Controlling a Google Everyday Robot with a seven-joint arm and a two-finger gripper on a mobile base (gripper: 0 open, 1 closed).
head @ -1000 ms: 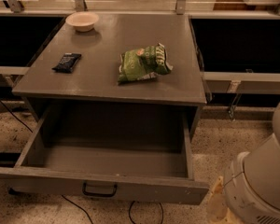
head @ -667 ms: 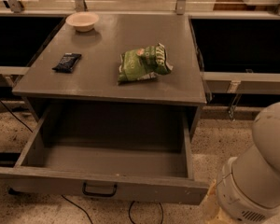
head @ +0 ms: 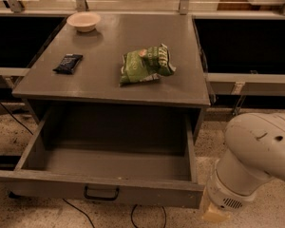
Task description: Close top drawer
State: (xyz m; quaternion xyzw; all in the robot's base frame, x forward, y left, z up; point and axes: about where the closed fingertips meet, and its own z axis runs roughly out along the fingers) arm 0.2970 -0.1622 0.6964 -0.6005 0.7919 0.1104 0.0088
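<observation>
The top drawer (head: 147, 193) of the grey cabinet is pulled far out toward me and is empty inside. Its front panel faces the bottom of the view, with a small black pull handle (head: 101, 193) at its centre. My gripper is partly in view. Its pale fingers and a bulky white arm segment (head: 254, 160) show at the lower right, just right of the drawer's front right corner.
On the cabinet top (head: 114, 84) lie a green chip bag (head: 145, 64), a small black packet (head: 68, 63) and a pale bowl (head: 84, 21) at the back left. Dark shelves flank the cabinet. Cables run on the speckled floor (head: 9, 137).
The white arm segment has come down and moved left, filling more of the lower right corner. The drawer and the things on the cabinet top have not moved.
</observation>
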